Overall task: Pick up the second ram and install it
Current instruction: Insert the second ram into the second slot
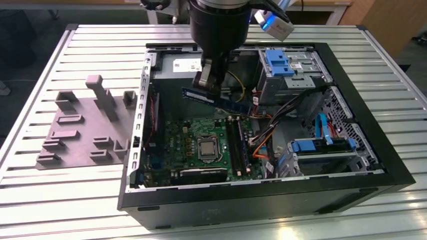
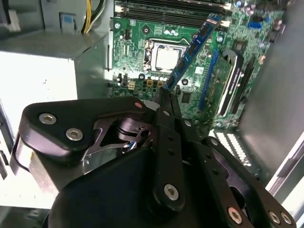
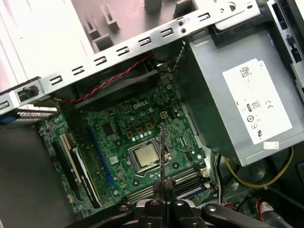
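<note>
**Memory stick carried above the board, not yet seated**

The black linkage of the tool (image 2: 166, 92) filled the foreground of the second wrist view, its fingers pressed together near the middle of the second ram (image 2: 192, 50). The blue stick jutted out from the pinch over the green motherboard (image 2: 142, 71). In the exterior view the tool (image 1: 208, 87) hung inside the open computer case (image 1: 267, 197), which lay on its side on the slatted table (image 1: 67, 200). The second ram (image 1: 230, 102) was in the air, running toward the exterior view's right with a slight downward slope. It stood well clear of the board and touched nothing but the fingers. The long black memory slots (image 1: 235, 136) lay below it, beside the processor socket (image 1: 208, 148). In the first wrist view the stick (image 3: 161, 147) appeared edge-on as a thin line rising from the closed tool (image 3: 164, 183), with the power supply (image 3: 237, 104) off to one side. A grey moulded tray (image 1: 80, 130) sat on the table at the exterior view's left.

By this evidence the pick-up was done and the carry to the slots was the step in hand. Seating the stick would call for its long edge to be level and in line with a free slot, followed by a straight, even press. The mid-length grip left both ends free to tip or bind.
</note>
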